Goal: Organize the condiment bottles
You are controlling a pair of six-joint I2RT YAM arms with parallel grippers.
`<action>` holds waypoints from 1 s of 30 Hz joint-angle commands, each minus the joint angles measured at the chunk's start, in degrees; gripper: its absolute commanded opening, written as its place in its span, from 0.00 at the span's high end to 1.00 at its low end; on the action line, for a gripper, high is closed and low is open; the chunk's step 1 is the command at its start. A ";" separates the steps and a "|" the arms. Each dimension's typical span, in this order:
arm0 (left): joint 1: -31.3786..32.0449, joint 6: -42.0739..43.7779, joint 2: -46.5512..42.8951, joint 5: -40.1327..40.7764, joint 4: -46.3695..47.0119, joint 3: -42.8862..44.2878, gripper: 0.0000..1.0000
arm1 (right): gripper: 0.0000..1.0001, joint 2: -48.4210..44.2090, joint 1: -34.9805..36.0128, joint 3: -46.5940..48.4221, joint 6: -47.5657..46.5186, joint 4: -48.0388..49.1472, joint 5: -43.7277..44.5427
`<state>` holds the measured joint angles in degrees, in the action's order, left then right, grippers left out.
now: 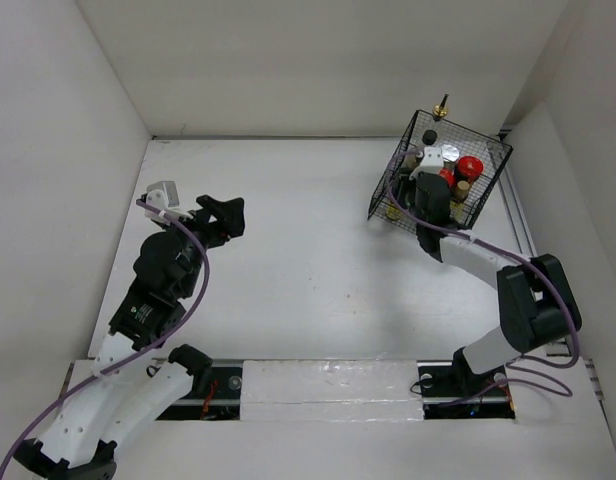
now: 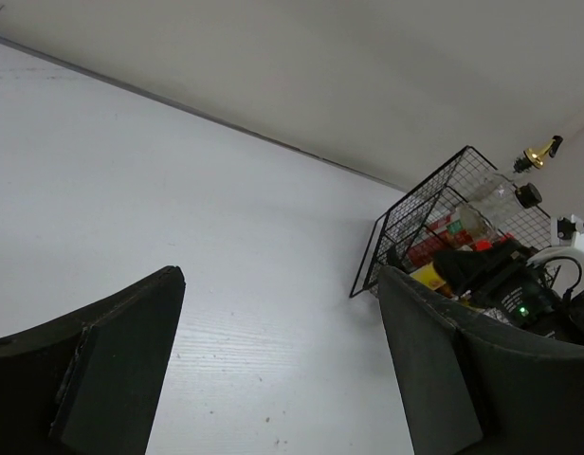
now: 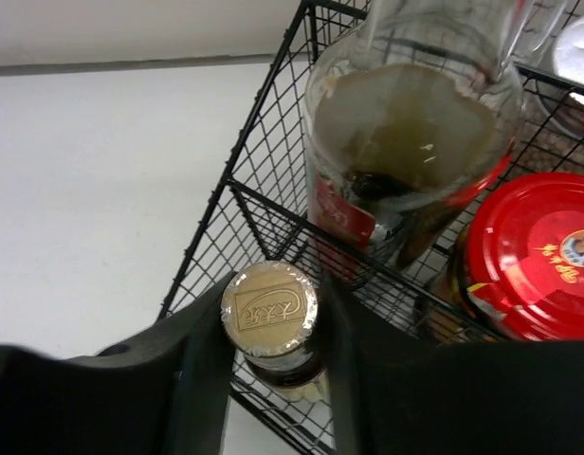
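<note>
The black wire basket (image 1: 474, 131) stands at the back right with the condiment bottles in it. In the right wrist view my right gripper (image 3: 270, 332) is opening around a small brown-capped bottle (image 3: 270, 308), upright in the basket's near left corner (image 1: 393, 212). Behind it stand a clear jar with a reddish label (image 3: 406, 123) and a red-lidded dark jar (image 3: 534, 256). From above I see the gold spout (image 1: 441, 105), a silver cap (image 1: 450, 152) and a red lid (image 1: 471, 167). My left gripper (image 1: 228, 215) is open and empty over the left of the table (image 2: 278, 370).
White walls close the table in at the back and both sides. The basket (image 2: 406, 223) sits close to the right wall. The right arm reaches over the basket's near side. Bare white tabletop (image 1: 298, 230) lies between the two grippers.
</note>
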<state>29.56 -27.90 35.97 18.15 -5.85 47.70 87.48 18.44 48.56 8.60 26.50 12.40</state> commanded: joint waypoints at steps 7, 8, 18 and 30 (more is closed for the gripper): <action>0.15 1.27 0.60 -0.48 1.80 1.52 0.13 | 0.11 -4.15 2.56 2.25 0.54 -2.06 4.20; 0.15 1.97 0.60 -1.18 1.80 1.52 0.09 | 0.07 -5.99 2.57 2.94 0.54 -2.85 4.21; 0.15 3.55 0.60 -3.65 1.80 2.04 0.00 | 0.00 -19.36 6.52 7.95 -1.22 -15.06 5.26; 0.15 4.08 -1.07 -4.27 1.80 2.04 0.00 | 0.00 -14.55 26.72 8.58 -0.87 -18.15 -15.22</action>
<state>29.56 -24.71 36.05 14.70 -5.87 47.70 67.68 39.83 57.74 6.98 10.09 4.08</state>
